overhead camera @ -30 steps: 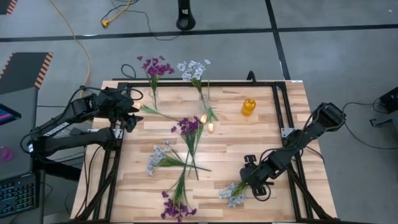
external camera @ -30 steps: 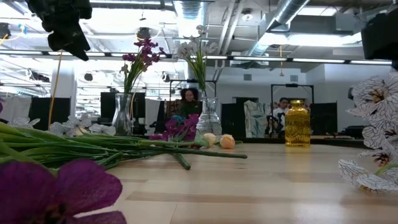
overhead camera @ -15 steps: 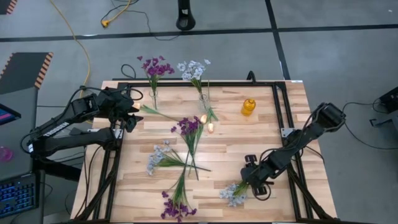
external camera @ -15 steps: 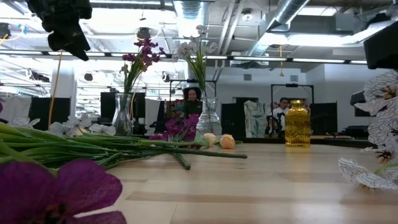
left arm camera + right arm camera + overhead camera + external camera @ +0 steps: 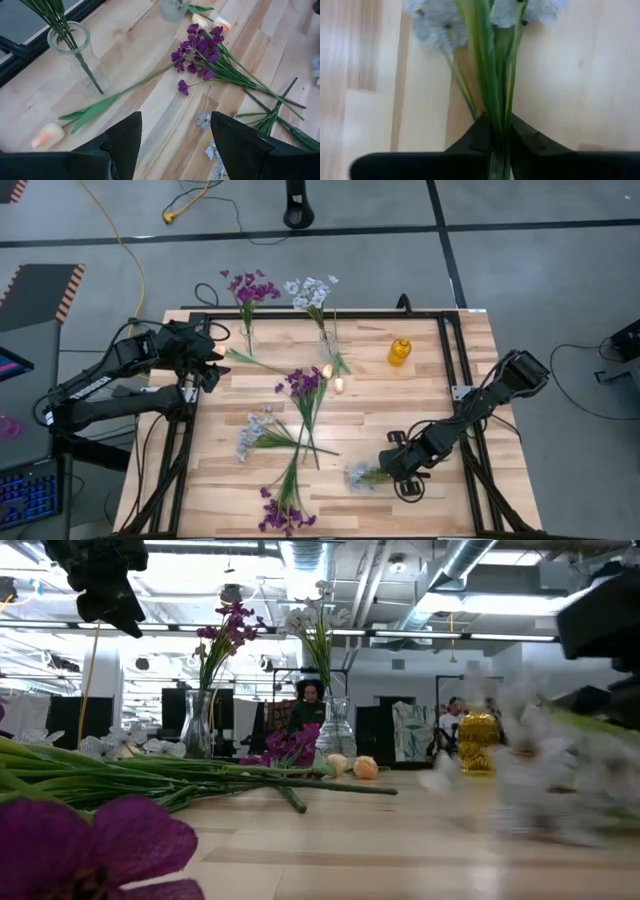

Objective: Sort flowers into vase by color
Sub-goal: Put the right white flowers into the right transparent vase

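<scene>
pale blue-white sprig (image 5: 362, 476): stems clamped in right pincer (image 5: 388, 469); thin stems may slip during lift. left pincer (image 5: 172, 145) open, waiting over desk (image 5: 420, 395).

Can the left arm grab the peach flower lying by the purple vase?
Probably yes. The left gripper is open and hovers close to the peach flower, which lies alone on bare wood. Only the glass vase stands nearby, so it should come down carefully.
</scene>
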You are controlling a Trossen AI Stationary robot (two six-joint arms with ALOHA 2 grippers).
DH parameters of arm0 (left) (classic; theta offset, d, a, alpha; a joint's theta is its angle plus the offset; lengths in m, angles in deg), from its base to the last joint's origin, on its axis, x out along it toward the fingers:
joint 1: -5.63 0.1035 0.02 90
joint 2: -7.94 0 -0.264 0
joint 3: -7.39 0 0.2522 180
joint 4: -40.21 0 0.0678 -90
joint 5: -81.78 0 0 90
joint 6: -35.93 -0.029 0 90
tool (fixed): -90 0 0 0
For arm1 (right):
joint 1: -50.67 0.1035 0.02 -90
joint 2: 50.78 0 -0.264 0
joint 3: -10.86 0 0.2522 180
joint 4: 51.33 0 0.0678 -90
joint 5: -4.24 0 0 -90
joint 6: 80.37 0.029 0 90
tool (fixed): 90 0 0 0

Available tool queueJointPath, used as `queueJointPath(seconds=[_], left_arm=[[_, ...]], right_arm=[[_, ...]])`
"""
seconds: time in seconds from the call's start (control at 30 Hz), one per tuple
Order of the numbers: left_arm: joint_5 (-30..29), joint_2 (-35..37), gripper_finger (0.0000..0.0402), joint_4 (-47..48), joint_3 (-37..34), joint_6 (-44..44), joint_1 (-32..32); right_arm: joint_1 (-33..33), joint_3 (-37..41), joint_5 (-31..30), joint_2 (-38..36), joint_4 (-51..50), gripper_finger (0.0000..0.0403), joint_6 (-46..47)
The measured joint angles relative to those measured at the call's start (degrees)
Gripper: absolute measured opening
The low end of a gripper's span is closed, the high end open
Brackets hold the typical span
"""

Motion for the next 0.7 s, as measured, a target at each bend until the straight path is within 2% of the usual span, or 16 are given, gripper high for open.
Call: queueJointPath(seconds=[0.17, 0.4, 0.53, 0.7], left_arm=[[0.0, 0.0, 0.0224, 0.0, 0.0, -0.3, 0.0], [0.0, 0.0, 0.0224, 0.0, 0.0, -0.1, 0.0], [0.0, 0.0, 0.0224, -0.5, 0.0, 0.4, 0.0], [-0.1, 0.0, 0.0224, -0.8, 0.0, 0.3, 0.0]], right_arm=[[-3.9, -3.8, -0.5, -1.6, 1.3, 0.0035, 0.0], [-9.9, -11.1, -2.6, -1.6, 1.3, 0.0048, -2.2], [-13.2, -15.7, -7.8, -1.6, 4.9, 0.0047, -10.9], [-18.1, -18.8, -10.3, -1.7, 19.3, 0.004, -25.6]])
